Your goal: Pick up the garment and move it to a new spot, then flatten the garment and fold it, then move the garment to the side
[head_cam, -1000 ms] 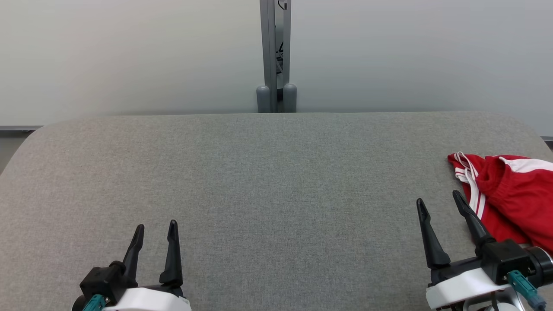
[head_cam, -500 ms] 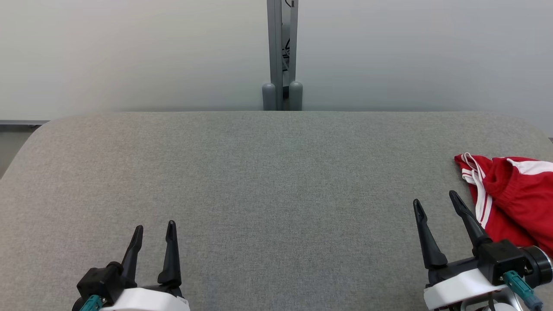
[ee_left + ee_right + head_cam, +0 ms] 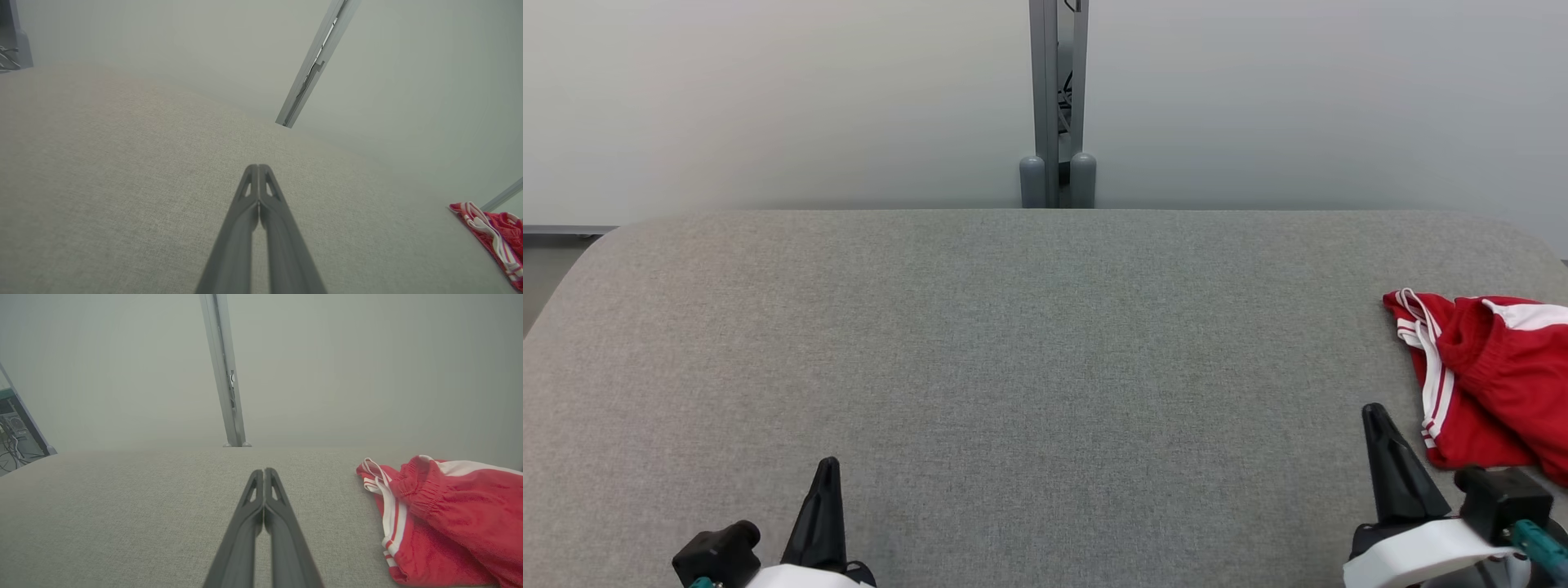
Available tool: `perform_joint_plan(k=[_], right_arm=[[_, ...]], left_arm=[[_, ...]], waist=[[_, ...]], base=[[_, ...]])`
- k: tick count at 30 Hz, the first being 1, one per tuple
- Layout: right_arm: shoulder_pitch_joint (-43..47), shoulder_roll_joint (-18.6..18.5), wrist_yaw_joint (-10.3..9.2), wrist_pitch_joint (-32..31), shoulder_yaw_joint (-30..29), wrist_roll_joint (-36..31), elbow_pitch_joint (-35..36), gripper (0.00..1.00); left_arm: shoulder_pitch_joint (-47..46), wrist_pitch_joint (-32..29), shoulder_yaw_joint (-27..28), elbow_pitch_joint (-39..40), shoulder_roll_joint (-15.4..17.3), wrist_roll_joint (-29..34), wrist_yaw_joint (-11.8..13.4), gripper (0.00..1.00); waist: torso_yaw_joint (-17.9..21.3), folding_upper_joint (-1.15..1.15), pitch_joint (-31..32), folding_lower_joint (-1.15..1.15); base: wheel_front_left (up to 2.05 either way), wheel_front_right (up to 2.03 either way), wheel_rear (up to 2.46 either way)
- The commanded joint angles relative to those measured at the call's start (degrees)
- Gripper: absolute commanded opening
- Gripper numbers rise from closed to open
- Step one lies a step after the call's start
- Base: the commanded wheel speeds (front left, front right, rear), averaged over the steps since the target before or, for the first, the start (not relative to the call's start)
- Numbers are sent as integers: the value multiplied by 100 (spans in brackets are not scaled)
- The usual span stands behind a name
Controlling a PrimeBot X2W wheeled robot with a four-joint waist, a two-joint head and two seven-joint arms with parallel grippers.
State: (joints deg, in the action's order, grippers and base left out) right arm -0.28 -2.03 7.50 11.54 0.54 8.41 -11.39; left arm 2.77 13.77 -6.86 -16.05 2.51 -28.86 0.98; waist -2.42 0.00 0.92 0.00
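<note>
The garment (image 3: 1486,376) is red with white stripes and lies bunched at the right edge of the grey padded table (image 3: 1045,343). It also shows in the right wrist view (image 3: 445,522) and in the left wrist view (image 3: 492,239). My right gripper (image 3: 1376,416) is shut with nothing in it, low at the right, just left of the garment and apart from it. In its own view the right gripper (image 3: 264,473) has its fingertips pressed together. My left gripper (image 3: 827,467) is shut and empty at the lower left, far from the garment; the left gripper (image 3: 258,169) shows its tips touching.
A grey post (image 3: 1058,98) rises behind the table's far edge against a pale wall. The table's rounded left corner (image 3: 580,253) lies at the far left. Cables and equipment (image 3: 12,437) stand off the table's left side.
Both grippers have gone from open to shut with nothing in them and have drawn back toward the bottom edge. The camera shifted slightly; the garment has not moved on the table.
</note>
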Motion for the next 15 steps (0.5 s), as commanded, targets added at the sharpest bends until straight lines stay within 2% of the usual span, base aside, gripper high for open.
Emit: perform_joint_plan(k=[1, 15], right_arm=[[-89, -33, 0, -75, -103, 263, 114, 0], [-59, -47, 0, -634, -621, 1829, 160, 0]], left_arm=[[-234, -20, -23, 63, 9, -202, -49, 0], [-536, -144, -220, -56, 15, -1470, -208, 0]], waist=[[3, 0, -1, 0], [31, 0, -13, 0]], base=[[0, 0, 0], [0, 0, 0]])
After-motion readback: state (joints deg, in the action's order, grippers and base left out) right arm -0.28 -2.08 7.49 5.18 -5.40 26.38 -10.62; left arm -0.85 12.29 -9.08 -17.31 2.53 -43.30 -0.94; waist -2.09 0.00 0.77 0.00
